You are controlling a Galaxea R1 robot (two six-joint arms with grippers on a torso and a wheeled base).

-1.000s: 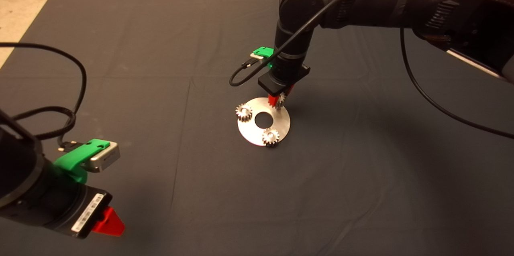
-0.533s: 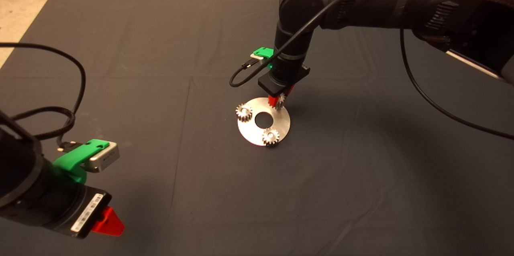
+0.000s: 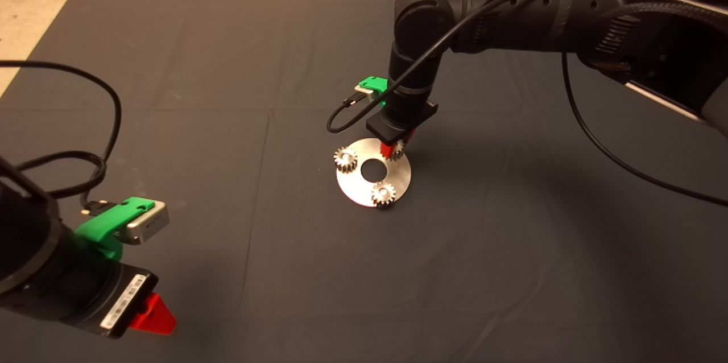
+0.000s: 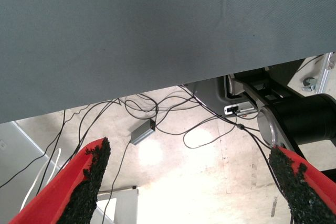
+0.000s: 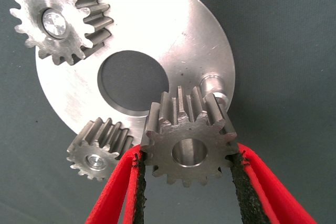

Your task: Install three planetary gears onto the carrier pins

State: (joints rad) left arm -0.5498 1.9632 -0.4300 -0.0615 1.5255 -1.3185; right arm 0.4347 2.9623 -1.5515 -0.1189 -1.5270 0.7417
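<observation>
While the left gripper [image 3: 153,314] waits at the near left mat edge, the right gripper [image 3: 391,148] hangs over the disc's [image 3: 355,192] far side. Left wrist view: fingers [image 4: 86,182] spread wide. Right wrist view: pads [image 5: 137,182] clamp a third gear [image 5: 188,136] just beside the bare pin [image 5: 212,86]; two gears [image 5: 58,17] sit on pins.

The head camera looks down from above at the dark mat [image 3: 170,124], with the metal disc [image 3: 398,178] just past centre toward 3 o'clock. The right wrist camera sits very close over that same disc [image 5: 205,40], sharing its gears and pins with the head view. The left wrist camera, low at 8 o'clock, faces past the mat's edge [image 4: 157,35] toward floor cables [image 4: 173,108].
</observation>
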